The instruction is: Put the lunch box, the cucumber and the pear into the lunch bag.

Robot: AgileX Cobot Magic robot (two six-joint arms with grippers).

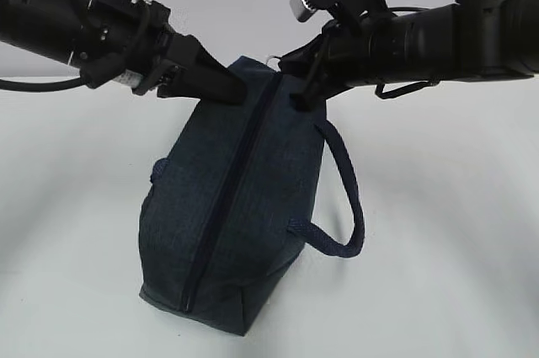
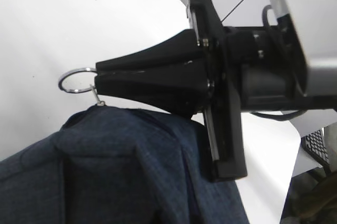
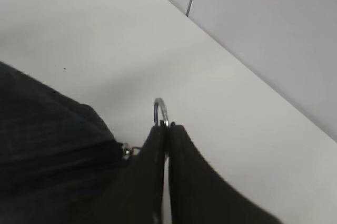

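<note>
The dark navy fabric lunch bag (image 1: 240, 206) stands alone on the white table (image 1: 455, 232); bare surface lies open to its left, right and front. Its long zipper (image 1: 227, 198) runs shut along the top, so no way in shows. At the bag's far end both black arms crowd the space: the left gripper (image 1: 232, 88) presses on the fabric and the right gripper (image 3: 167, 126) pinches the metal ring pull (image 3: 160, 110). The looped handle (image 1: 345, 198) juts out on the bag's right.

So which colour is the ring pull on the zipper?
Silvery metal, the ring pull shows best in the left wrist view.
</note>
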